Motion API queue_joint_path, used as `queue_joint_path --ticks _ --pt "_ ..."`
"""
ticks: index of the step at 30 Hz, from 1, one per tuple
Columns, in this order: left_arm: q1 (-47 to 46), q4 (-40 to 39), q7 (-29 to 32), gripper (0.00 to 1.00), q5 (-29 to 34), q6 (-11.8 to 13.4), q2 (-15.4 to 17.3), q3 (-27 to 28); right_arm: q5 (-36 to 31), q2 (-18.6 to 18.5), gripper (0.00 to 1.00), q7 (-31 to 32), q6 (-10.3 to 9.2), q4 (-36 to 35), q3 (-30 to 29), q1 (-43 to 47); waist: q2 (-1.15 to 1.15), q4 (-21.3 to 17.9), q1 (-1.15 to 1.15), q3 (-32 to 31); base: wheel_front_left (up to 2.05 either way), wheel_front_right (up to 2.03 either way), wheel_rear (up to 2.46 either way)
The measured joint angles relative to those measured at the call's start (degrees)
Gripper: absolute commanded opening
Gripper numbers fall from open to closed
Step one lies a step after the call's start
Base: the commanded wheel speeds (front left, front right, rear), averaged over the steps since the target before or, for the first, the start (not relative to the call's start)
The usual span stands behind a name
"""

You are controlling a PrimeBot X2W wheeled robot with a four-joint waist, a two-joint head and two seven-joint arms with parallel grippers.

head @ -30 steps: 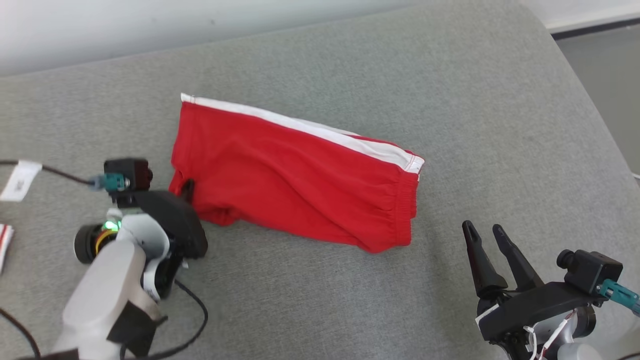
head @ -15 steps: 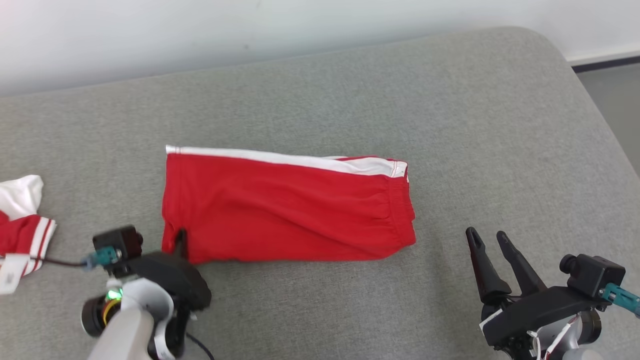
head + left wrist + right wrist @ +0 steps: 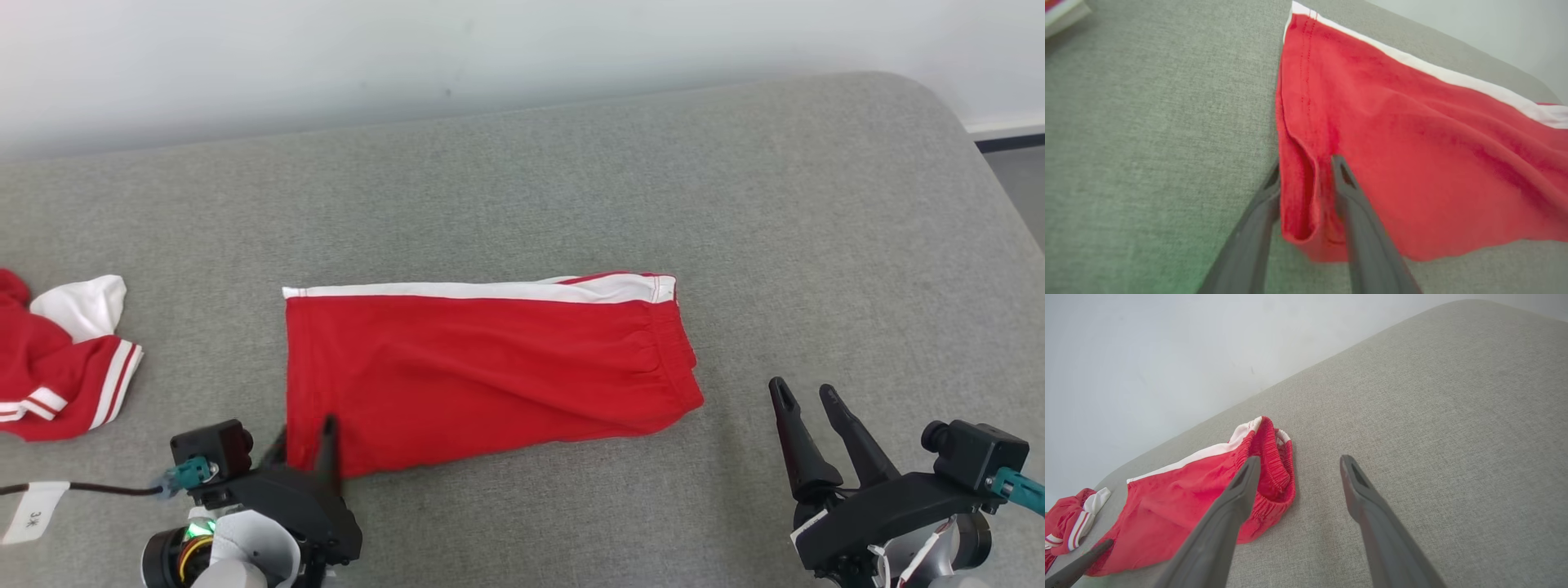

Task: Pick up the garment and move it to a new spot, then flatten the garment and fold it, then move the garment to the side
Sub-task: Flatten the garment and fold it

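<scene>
The garment (image 3: pixel 57 384), a red jersey with white sleeve and striped trim, lies crumpled at the far left of the grey cushion; it also shows in the right wrist view (image 3: pixel 1065 522). A folded pair of red shorts (image 3: pixel 490 367) with a white side stripe lies flat mid-cushion. My left gripper (image 3: pixel 304 433) sits at the shorts' near-left corner. Its jaws are apart, straddling the loose hem (image 3: pixel 1298 196) without pinching it, so the left gripper (image 3: pixel 1306 165) is open. My right gripper (image 3: pixel 803 389) hovers open and empty just right of the shorts' waistband (image 3: pixel 1274 469).
The grey fabric cushion (image 3: pixel 571 180) ends at a pale wall behind and rounds off at the far right, with floor (image 3: pixel 1020 163) beyond. A dark cable with a white tag (image 3: pixel 33 510) trails left of my left wrist.
The camera has shifted, bringing the jersey into view at the left. My left gripper's jaws, shut on the shorts' corner before, have parted. The right gripper stays open.
</scene>
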Motion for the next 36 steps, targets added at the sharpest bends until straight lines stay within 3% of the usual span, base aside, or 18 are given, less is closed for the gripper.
queue_joint_path --ticks 6,10,15,21,28,36 --pt "0.3 -1.1 -4.0 1.00 0.2 -1.0 -0.5 0.1 -0.2 0.0 1.00 0.3 0.00 0.4 -0.4 -0.1 0.00 1.1 0.00 -0.7 0.00 0.00 0.00" --pt "1.2 -1.5 -8.5 1.00 1.3 -2.3 -0.7 -0.4 -1.4 0.0 1.00 1.2 0.00 1.0 -3.6 0.0 0.00 2.3 0.00 -1.3 0.00 0.00 0.00" --pt "1.1 -4.8 -16.0 1.00 5.9 -5.9 0.7 -3.0 -3.6 0.0 1.00 3.8 0.00 0.7 -5.6 -0.4 0.00 4.4 0.00 -1.9 0.00 0.00 0.00" --pt "1.5 -7.8 -20.7 1.00 10.7 -6.7 1.9 -3.6 -5.4 0.0 1.00 8.0 0.00 1.1 -7.3 -2.0 0.00 7.0 0.00 -3.1 0.00 0.00 0.00" --pt "5.3 -10.7 -21.5 1.00 13.3 -7.3 1.1 -3.4 -8.3 0.0 1.00 16.5 0.00 4.7 -10.5 -5.4 0.00 10.3 0.00 -4.4 0.00 0.00 0.00" --pt "8.4 -13.8 -21.6 1.00 16.3 -9.2 -1.8 1.2 -13.2 0.0 1.00 29.5 0.01 3.9 -14.5 -11.0 0.00 14.6 0.00 -5.4 0.00 0.00 0.00"
